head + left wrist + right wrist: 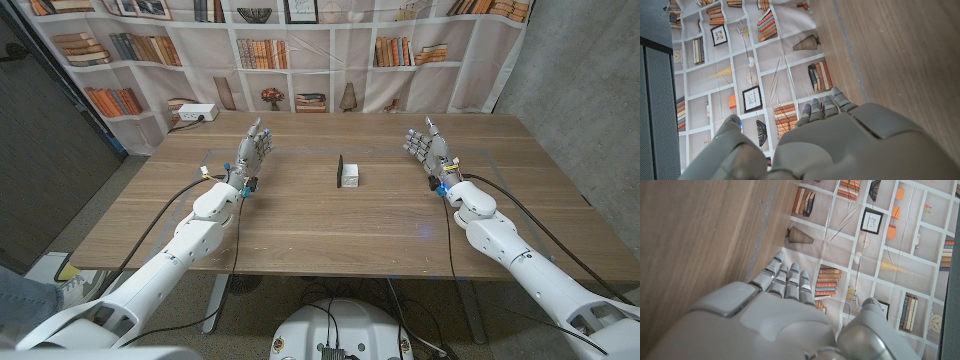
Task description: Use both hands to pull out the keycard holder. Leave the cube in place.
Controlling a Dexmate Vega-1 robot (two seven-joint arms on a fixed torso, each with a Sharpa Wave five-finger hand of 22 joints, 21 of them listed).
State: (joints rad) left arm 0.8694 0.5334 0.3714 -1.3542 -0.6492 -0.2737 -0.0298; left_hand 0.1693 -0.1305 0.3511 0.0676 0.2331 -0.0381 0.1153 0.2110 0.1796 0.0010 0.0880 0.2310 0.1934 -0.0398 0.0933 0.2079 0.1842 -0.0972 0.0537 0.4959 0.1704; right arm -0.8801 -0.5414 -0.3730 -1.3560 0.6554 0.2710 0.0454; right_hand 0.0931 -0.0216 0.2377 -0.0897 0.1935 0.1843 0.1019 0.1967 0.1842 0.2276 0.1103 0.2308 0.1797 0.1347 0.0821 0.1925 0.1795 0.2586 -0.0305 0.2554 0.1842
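At the middle of the wooden table, in the head view, a small white cube sits with a dark, thin keycard holder standing upright against its 9 o'clock side; the two appear to touch, though the contact line is too small to confirm. Both hands are well apart from this pair.

From the cube, the left hand is out at roughly 9 o'clock, a little toward the far edge. It holds nothing, and its fingers reach away from the robot, slightly apart and nearly straight. In the left wrist view the same hand shows its grey palm side, with fingertips lined up side by side and the thumb set off to one side, over the table edge and the bookshelf-printed backdrop.

The right hand is at about 3 o'clock from the cube, also a little toward the far edge, holding nothing, fingers extended and lightly fanned. The right wrist view shows that hand from its palm side, fingertips close in a row and the thumb held apart.

A white power strip lies on the table's far corner at about 10 o'clock from the cube.
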